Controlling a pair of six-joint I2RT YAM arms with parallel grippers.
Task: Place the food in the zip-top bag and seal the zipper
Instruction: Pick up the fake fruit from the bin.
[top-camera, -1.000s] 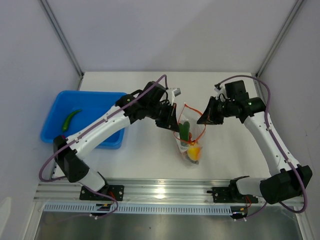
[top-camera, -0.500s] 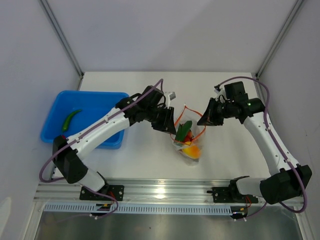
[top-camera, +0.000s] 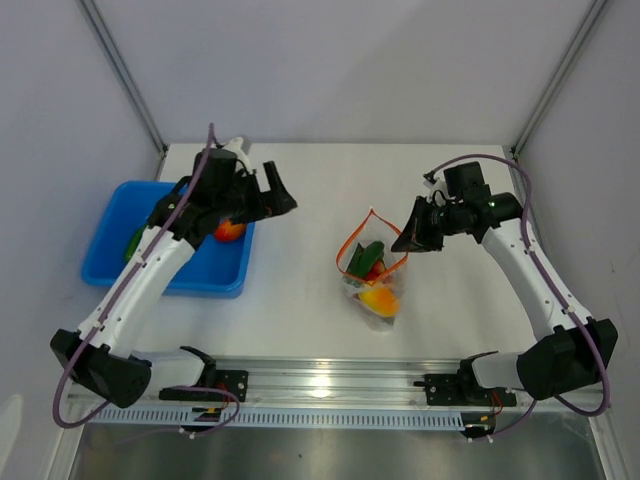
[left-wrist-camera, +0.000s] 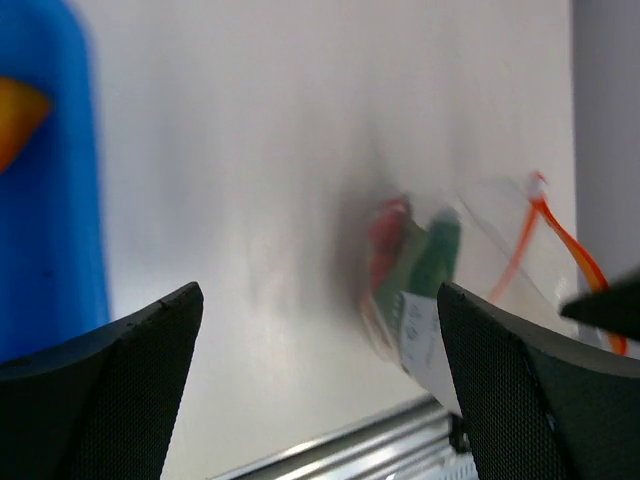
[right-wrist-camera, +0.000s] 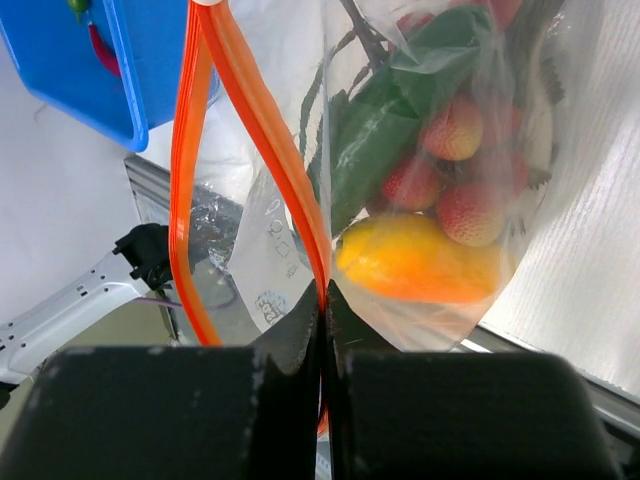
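Food is in two places. At the left edge of the tabletop, the blue tray (top-camera: 192, 272) holds a green pepper (top-camera: 133, 241), partly hidden by the left arm, and an orange-red piece (top-camera: 230, 230) near its right wall.

The left gripper (top-camera: 279, 194) hangs just right of the tray's far right corner. Its jaws are spread wide with nothing between them.

The zip-top bag (top-camera: 373, 278) is right of the table's middle, toward the near edge. Its mouth is raised and open, and its lower end is low on the table. Through the film, the wrist view shows a mango (right-wrist-camera: 425, 262), red pieces (right-wrist-camera: 452, 128) and a green pepper (right-wrist-camera: 368, 152).

The right gripper (right-wrist-camera: 325, 300) is clamped on the zipper (right-wrist-camera: 250, 130) at the mouth's right side.

Assessment:
- **Bag:** The film looks thin, limp, crinkly and probably slick, so it would fold under any push. The load is light and will shift as the bag moves.
- **Zipper:** The strip appears to be the one stiffer part. It is the sound place to hold, and to pinch along when sealing.
- **Toy food:** The pieces look light, hard and smooth. The oval piece is best taken across its narrow width, and the slim pepper at mid-length.
- **Risk:** With only one side held, the mouth may sag shut.
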